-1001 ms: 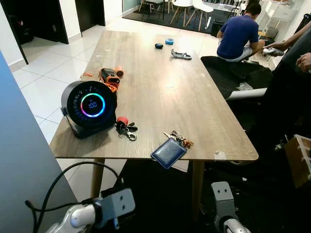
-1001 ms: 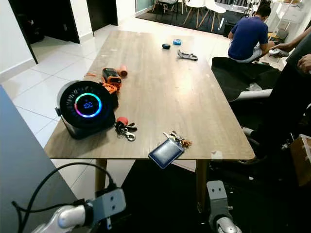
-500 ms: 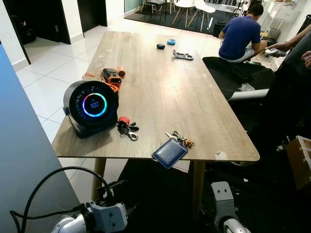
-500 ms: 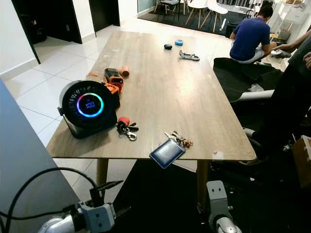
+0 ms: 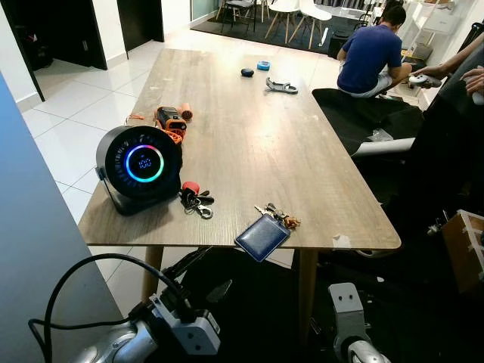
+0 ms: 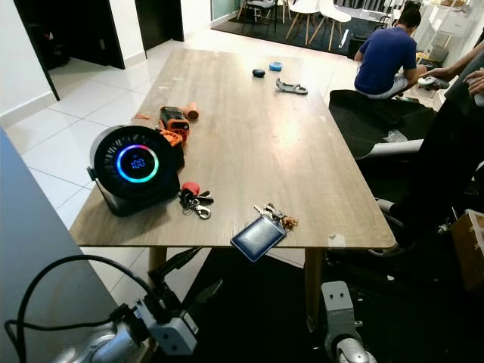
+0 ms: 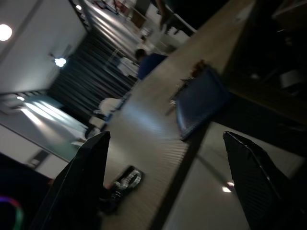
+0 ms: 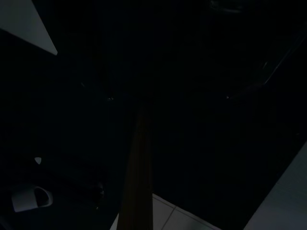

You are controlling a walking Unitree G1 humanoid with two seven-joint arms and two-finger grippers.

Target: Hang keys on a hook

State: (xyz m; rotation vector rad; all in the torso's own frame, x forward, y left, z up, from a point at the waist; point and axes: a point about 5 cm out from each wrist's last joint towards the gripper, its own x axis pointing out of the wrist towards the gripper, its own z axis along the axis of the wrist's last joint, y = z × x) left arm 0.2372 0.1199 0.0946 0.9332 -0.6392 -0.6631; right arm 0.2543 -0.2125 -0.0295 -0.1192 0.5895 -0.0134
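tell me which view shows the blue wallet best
The left eye view: the wallet lies sharp and well lit, overhanging the table's near edge, keys attached. The right eye view shows the same. The left wrist view shows it blurred and dim, between the open left pincer's fingers. The right wrist view is too dark.

My head views are bright and sharp, with soft lamplight sheen along the long wooden table (image 5: pixel 249 128) and deep shade beneath it. My left wrist view is dim and motion-blurred with ceiling lamp glare; my right wrist view is almost black.
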